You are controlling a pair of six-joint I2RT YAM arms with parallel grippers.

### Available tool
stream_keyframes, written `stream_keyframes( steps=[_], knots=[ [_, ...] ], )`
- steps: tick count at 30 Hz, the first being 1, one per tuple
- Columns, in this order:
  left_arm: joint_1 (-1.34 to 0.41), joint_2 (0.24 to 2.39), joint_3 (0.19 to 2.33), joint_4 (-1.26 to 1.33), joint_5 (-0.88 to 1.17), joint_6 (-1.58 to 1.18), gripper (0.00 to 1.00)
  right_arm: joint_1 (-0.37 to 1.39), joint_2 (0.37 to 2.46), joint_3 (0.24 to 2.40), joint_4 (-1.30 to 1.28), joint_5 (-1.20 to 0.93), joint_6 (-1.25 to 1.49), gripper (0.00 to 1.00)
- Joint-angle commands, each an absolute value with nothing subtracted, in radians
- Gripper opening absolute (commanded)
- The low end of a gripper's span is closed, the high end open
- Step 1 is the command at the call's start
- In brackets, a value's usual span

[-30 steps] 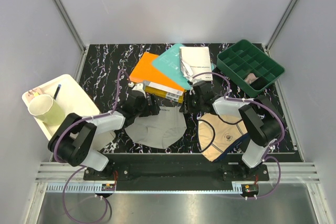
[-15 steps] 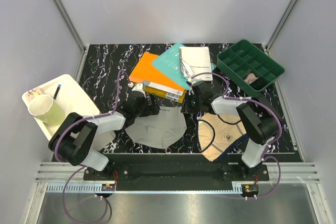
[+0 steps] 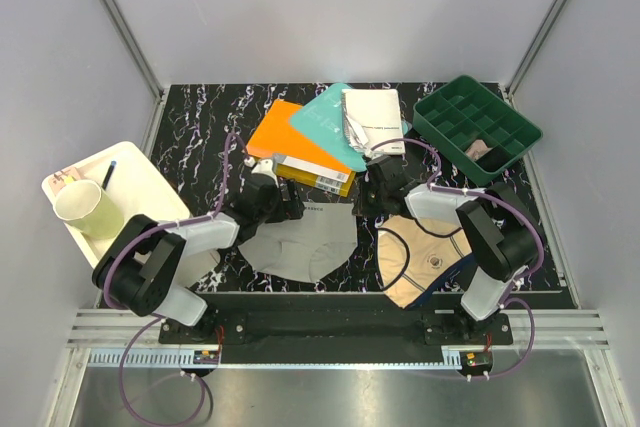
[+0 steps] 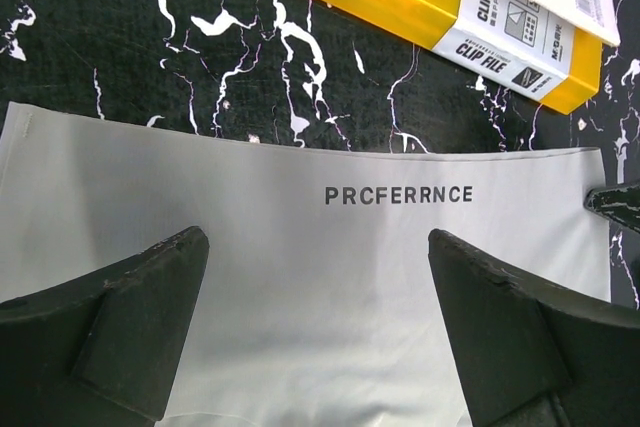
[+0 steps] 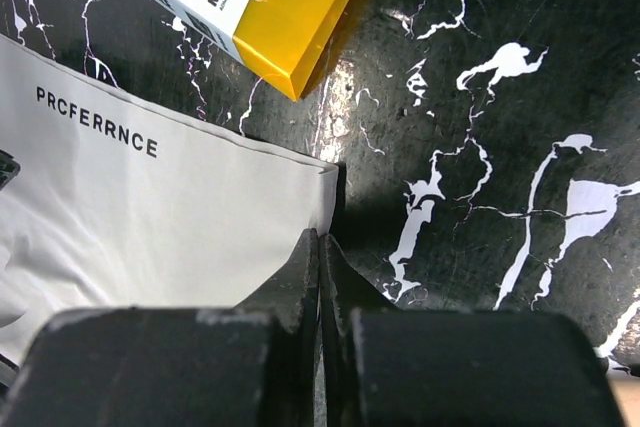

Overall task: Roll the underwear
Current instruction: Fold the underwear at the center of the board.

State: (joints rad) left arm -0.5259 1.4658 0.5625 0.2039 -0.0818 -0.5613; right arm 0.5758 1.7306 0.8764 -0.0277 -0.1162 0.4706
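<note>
The light grey underwear (image 3: pixel 305 242) lies flat on the black marble table, waistband lettering facing the far side. My left gripper (image 3: pixel 290 209) hovers just over its waistband (image 4: pixel 300 167), wide open (image 4: pixel 318 247) with cloth under both fingers and nothing between them. My right gripper (image 3: pixel 362 205) is shut (image 5: pixel 320 239) on the right corner of the grey underwear (image 5: pixel 150 217), and the cloth edge there lifts slightly. The beige underwear (image 3: pixel 420 262) with dark edging lies at the near right, partly under the right arm.
A yellow clip file box (image 3: pixel 312 175) lies just beyond the waistband, under an orange book (image 3: pixel 285 142). A teal book (image 3: pixel 325 119) and white booklet (image 3: pixel 370 112) sit behind. A green compartment tray (image 3: pixel 478 127) stands far right. A cream tray (image 3: pixel 135 177) with a cup (image 3: pixel 88 209) is left.
The right gripper closed from half open onto the grey underwear's corner and drew it slightly right, which pulled the waistband straighter. The left gripper stayed open in place.
</note>
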Motion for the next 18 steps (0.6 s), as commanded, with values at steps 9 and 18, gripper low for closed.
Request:
stream_keyframes(
  steps=[9,18],
  knots=[
    [-0.704,1.430,0.695,0.201,-0.072,-0.551,0.99,0.583,1.648,0.908,-0.172,-0.065,0.459,0.00],
    [-0.831,1.511,0.733,0.281,-0.017,-0.586,0.98,0.581,1.536,0.931,-0.344,0.081,0.443,0.00]
  ],
)
